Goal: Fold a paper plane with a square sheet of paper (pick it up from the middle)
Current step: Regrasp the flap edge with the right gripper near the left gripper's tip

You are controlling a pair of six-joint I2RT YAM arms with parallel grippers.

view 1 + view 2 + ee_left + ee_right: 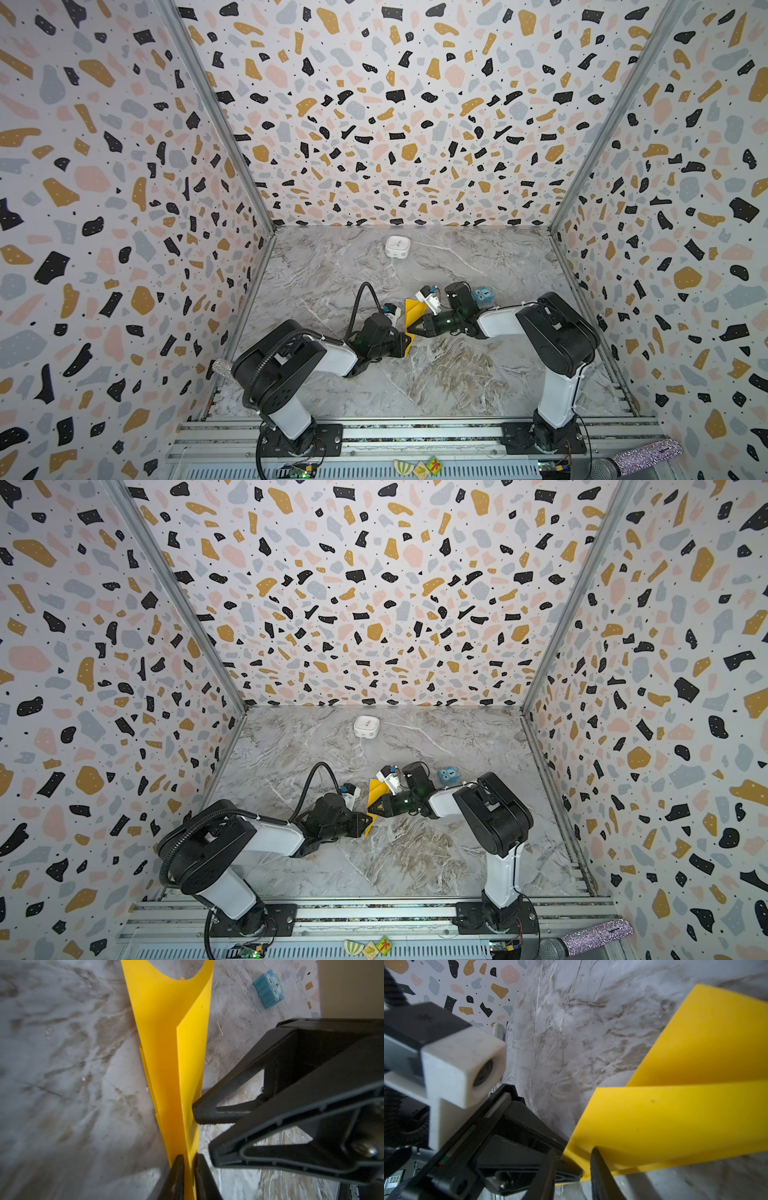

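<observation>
The yellow-orange sheet of paper (413, 309) (376, 791) is folded lengthwise into a narrow, tapering shape with upright flaps (172, 1043). It stands on edge on the marble table between the two arms. My left gripper (189, 1157) (409, 343) is slightly open around the narrow end of the paper. My right gripper (204, 1128) (409, 328) comes in from the other side with its jaws apart. One of its fingertips (595, 1157) presses against a flap (675, 1115). Both of the right gripper's fingers are on one side of the paper.
A small blue cube with eyes (482, 296) (270, 989) sits just behind the right wrist. A white rounded box (397, 246) stands near the back wall. Glittery microphones lie at the front right (640, 459) and left edge (222, 368). Patterned walls enclose three sides.
</observation>
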